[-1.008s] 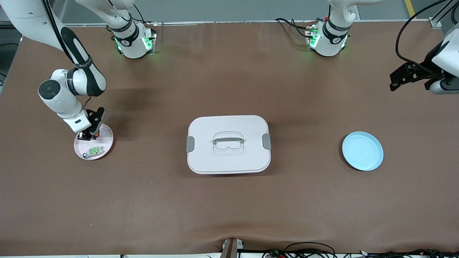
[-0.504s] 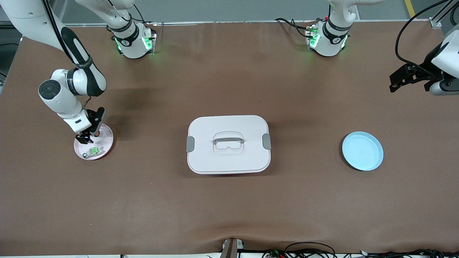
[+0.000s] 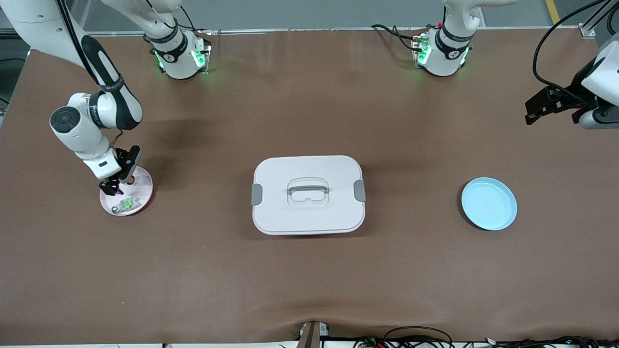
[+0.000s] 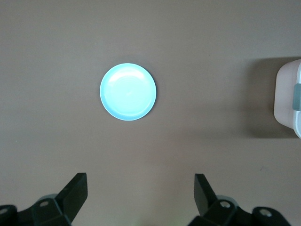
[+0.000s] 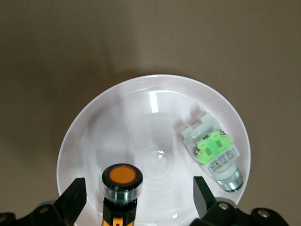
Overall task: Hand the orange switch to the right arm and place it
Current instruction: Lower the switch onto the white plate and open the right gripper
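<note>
The orange switch (image 5: 122, 181) lies on the pink plate (image 5: 141, 108), its round orange cap facing the right wrist camera; in the front view it shows as an orange spot (image 3: 131, 181). My right gripper (image 5: 138, 195) is open just above the plate (image 3: 143, 194), its fingers on either side of the switch and apart from it; it also shows in the front view (image 3: 114, 185). My left gripper (image 3: 532, 113) waits open and empty, high over the left arm's end of the table; it also shows in the left wrist view (image 4: 140, 188).
A green-and-grey switch (image 5: 212, 151) lies on the same pink plate, nearer the front camera (image 3: 125, 204). A white lidded box (image 3: 308, 194) sits mid-table. A blue plate (image 3: 488, 203) sits toward the left arm's end and shows in the left wrist view (image 4: 128, 92).
My right wrist has lifted a little over the pink plate, and the orange switch has stayed on the plate. The left arm has barely moved.
</note>
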`<state>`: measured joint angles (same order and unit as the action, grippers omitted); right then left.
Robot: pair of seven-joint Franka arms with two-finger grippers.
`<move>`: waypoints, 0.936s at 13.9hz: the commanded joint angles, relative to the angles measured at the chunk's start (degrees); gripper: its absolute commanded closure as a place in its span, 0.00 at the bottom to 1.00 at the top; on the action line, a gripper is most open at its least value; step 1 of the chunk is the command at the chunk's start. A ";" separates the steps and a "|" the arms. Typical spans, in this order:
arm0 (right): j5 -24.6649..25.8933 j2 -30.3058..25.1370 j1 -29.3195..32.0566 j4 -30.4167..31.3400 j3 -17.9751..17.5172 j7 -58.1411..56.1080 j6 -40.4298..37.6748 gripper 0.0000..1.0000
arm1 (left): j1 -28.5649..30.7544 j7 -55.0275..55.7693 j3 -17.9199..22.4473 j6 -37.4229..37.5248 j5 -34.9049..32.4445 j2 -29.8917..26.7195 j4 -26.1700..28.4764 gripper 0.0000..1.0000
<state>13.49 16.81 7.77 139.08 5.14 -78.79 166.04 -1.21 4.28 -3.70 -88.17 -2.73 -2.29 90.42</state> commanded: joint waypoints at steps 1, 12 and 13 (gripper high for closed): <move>1.10 -2.92 0.93 0.67 -0.74 6.61 -0.72 0.00 | 1.04 -1.29 -0.78 -0.60 0.88 -0.61 0.46 0.00; 1.10 -6.26 0.85 0.31 -1.09 54.04 -0.72 0.00 | 1.21 -1.38 -0.78 -0.60 0.97 -0.88 0.46 0.00; 1.01 -6.61 0.85 0.14 -1.18 57.83 -0.72 0.00 | 1.21 -1.38 -0.78 -0.60 0.89 -0.88 0.46 0.00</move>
<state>13.53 12.08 7.76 138.86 4.72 -29.09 165.92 -1.19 4.28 -3.71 -88.25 -2.73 -2.29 90.42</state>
